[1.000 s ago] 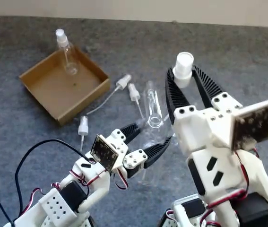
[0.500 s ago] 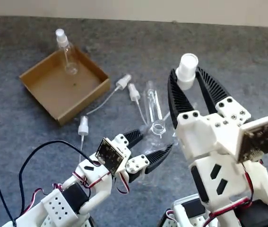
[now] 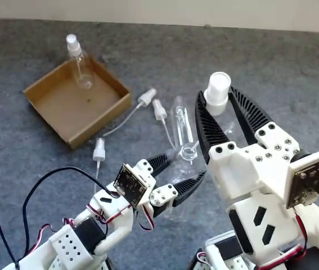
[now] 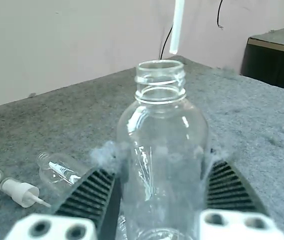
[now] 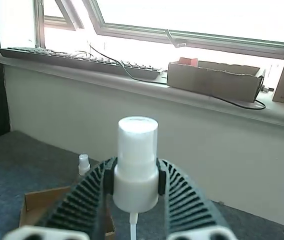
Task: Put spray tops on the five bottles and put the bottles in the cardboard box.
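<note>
Capping is in hand: a bottle [image 4: 162,130] is clenched neck up in the left pincer [image 3: 185,169], a spray top [image 5: 135,150] in the right pincer [image 3: 216,95] just above. Next, its tube [image 4: 176,25] must be lowered into the bottle.

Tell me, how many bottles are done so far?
One capped bottle is in the cardboard box; that one looks done. In hand: the left jaws grip an open bottle upright, and the right jaws hold a spray top with its tube just above the neck. Left: three loose spray tops and a bare bottle lying on the carpet.
</note>
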Robot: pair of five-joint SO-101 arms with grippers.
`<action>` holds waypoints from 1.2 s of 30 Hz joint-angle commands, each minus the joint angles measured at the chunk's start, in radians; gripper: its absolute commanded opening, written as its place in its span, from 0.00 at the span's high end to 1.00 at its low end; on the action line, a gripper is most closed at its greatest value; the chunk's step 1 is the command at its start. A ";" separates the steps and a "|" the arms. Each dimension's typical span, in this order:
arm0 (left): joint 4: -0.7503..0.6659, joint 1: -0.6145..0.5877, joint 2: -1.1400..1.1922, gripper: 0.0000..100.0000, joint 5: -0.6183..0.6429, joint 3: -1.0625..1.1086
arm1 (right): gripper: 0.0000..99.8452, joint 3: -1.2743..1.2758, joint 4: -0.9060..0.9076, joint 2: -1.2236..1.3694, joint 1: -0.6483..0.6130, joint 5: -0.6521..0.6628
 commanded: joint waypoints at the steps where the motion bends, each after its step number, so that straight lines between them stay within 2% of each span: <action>1: -0.025 0.018 -0.013 0.96 0.008 -0.010 | 0.99 -0.045 -0.002 -0.001 -0.021 0.009; 22: -0.026 0.013 -0.013 0.96 0.008 -0.021 | 0.99 0.240 0.008 -0.002 -0.045 0.003; 31: -0.026 0.013 -0.013 0.96 0.008 -0.021 | 0.99 0.283 0.243 -0.002 -0.093 0.011; 36: -0.026 0.013 -0.013 0.96 0.008 -0.021 | 0.99 0.283 0.282 -0.001 -0.091 0.011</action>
